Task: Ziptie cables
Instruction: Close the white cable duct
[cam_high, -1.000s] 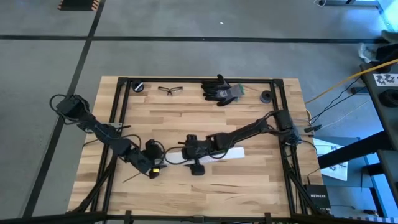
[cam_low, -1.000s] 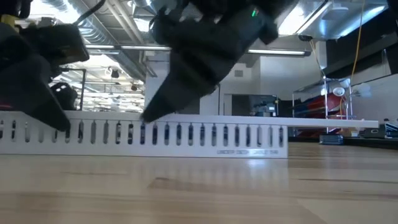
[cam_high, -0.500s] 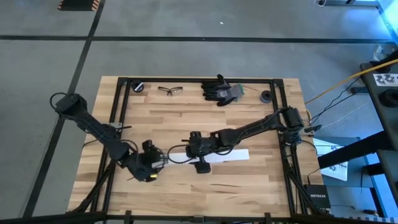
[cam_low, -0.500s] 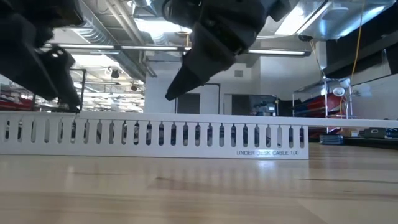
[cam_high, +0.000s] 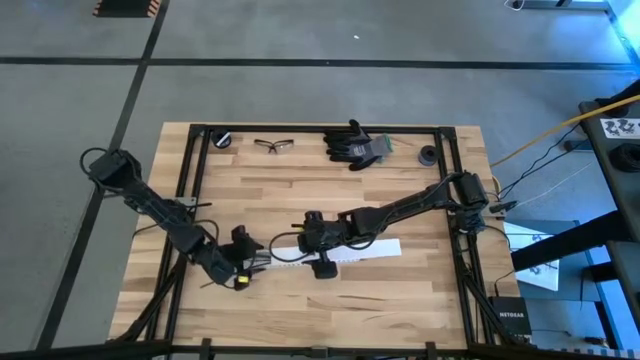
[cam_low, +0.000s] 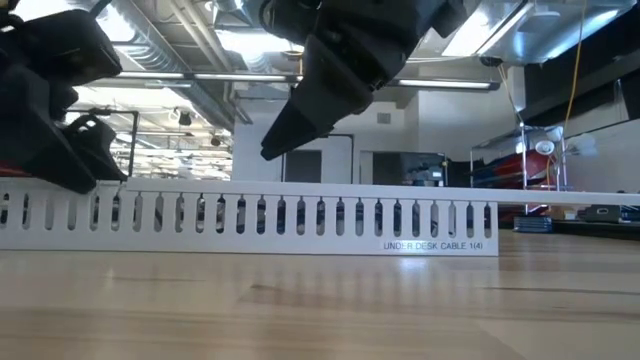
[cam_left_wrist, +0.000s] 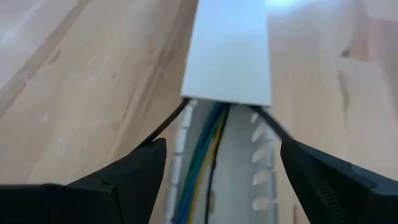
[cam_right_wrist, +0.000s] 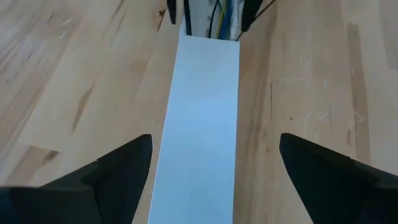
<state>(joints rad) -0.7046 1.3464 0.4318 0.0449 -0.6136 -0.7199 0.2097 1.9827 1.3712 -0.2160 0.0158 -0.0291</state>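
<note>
Open right tool (cam_right_wrist: 211, 171) straddling white strip (cam_right_wrist: 199, 124)

High view: overhead, straight down, far off; takes in whole table (cam_high: 300, 190), both arms & floor around. Low view: at tabletop height, level across the wood, v. close to slotted rail (cam_low: 250, 215), room behind. Left wrist view: close, looks along rail's open end, coloured wires (cam_left_wrist: 208, 155) inside, white cover (cam_left_wrist: 229, 50) beyond. Right wrist view: close above same cover (cam_right_wrist: 199, 124), facing opposite way. All four views share the rail; both wrist views share the cover edge
</note>
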